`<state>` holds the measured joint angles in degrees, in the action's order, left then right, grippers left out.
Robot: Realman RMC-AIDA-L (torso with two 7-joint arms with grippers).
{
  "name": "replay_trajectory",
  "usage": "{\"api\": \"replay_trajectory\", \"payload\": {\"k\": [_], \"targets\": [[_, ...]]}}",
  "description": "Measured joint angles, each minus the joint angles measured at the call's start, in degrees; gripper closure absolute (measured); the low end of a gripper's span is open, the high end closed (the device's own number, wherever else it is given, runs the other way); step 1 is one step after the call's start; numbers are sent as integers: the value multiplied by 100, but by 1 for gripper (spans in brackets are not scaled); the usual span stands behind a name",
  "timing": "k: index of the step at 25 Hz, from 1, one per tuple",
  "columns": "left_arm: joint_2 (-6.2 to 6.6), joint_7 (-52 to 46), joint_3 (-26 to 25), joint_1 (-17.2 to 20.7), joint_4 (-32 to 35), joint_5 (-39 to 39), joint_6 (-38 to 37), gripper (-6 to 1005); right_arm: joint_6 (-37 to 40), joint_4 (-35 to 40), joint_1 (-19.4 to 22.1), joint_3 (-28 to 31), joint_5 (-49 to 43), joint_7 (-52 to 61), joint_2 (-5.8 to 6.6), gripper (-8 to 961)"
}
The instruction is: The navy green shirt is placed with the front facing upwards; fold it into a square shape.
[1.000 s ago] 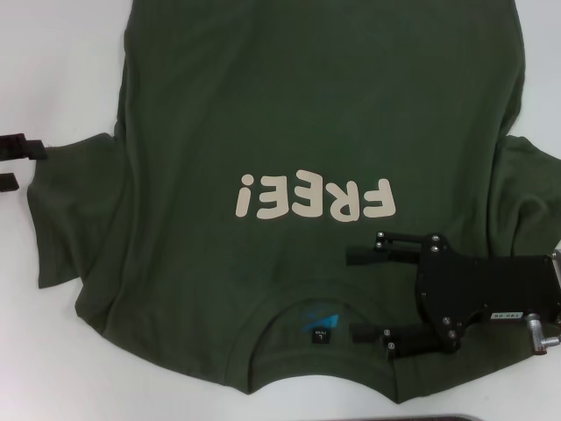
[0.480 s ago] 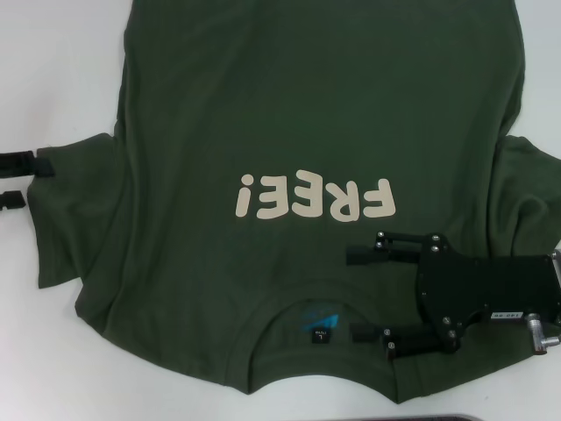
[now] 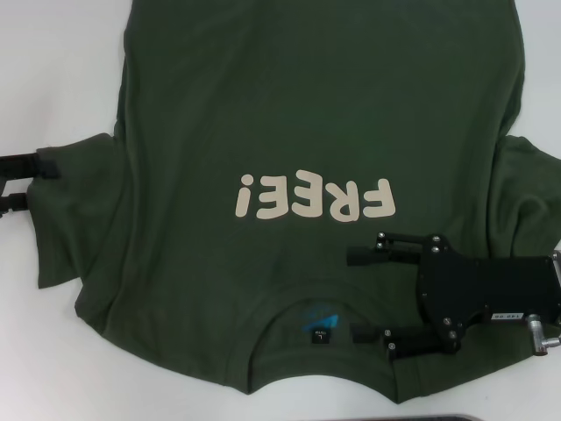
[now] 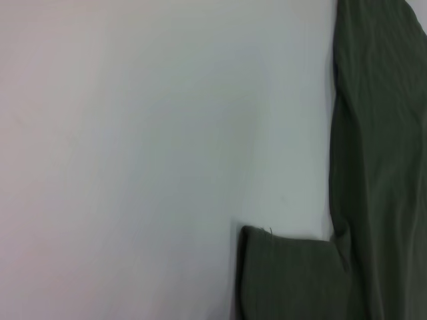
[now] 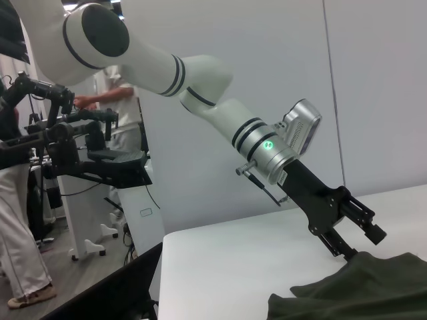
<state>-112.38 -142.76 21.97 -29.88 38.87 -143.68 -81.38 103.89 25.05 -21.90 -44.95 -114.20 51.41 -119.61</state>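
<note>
The navy green shirt (image 3: 289,114) lies spread flat on the white table (image 3: 53,70), front up. Its cream "FREE!" lettering (image 3: 311,197) reads upside down to me, and the collar with its neck tag (image 3: 322,333) is nearest me. My right gripper (image 3: 359,294) is held open above the shirt's shoulder, just right of the collar. My left gripper (image 3: 31,184) is open at the far left, its upper finger at the edge of the left sleeve (image 3: 66,219). The right wrist view shows the left gripper (image 5: 357,241) low over that sleeve (image 5: 353,293). In the left wrist view, the sleeve (image 4: 287,277) lies on bare table.
A dark strip (image 3: 421,417) runs along the table's near edge. White table surface (image 3: 44,351) shows left of the shirt. Left of the table in the right wrist view, a person (image 5: 120,127) and equipment stands are in the room.
My left gripper has slid in from the left edge to reach the sleeve's edge. The right gripper and the shirt have stayed still.
</note>
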Motion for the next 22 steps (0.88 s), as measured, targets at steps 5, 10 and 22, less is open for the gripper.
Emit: {"api": "replay_trajectory", "payload": {"k": [5, 10, 22], "targets": [[6, 7, 26, -22, -53, -3, -3, 192, 0, 0, 2, 5, 0, 0, 0, 89], [-17, 9, 135, -38, -55, -4, -27, 193, 0, 0, 2, 11, 0, 0, 0, 89], [-14, 5, 394, -163, -213, 3, -135, 198, 0, 0, 2, 38, 0, 0, 5, 88]]}}
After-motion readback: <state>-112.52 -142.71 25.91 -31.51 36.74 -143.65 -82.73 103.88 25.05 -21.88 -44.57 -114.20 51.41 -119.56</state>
